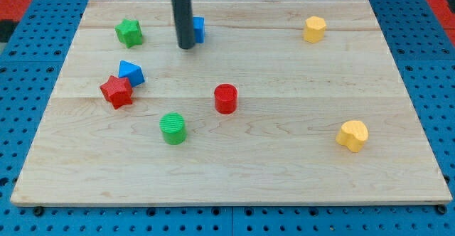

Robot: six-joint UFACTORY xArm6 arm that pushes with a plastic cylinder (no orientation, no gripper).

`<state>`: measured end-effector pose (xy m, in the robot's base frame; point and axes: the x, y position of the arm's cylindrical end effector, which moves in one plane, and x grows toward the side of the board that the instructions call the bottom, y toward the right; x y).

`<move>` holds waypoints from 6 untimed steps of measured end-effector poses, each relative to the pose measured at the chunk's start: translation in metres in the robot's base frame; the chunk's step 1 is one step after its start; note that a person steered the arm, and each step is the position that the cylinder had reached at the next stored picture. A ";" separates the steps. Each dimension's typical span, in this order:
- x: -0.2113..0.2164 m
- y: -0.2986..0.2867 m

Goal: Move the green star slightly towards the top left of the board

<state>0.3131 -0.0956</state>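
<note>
Wooden desk [284,165] carries eight blocks: two each red, green, blue, yellow. My tip [186,47] is at three o'clock from green star [129,32], apart; no hand.

Words: none to read.
Numbers: none to read.
Signs or brand names: none seen on the board [234,158] or on any block.

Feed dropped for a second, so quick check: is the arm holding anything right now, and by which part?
Nothing is held; there is no claw, only a rod. My tip is moving just over the board beside a blue block partly hidden behind the rod, well to the view's right of the green star.
</note>
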 end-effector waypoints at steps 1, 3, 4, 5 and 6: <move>-0.011 -0.041; 0.033 -0.070; 0.004 -0.090; -0.021 -0.088; -0.020 -0.063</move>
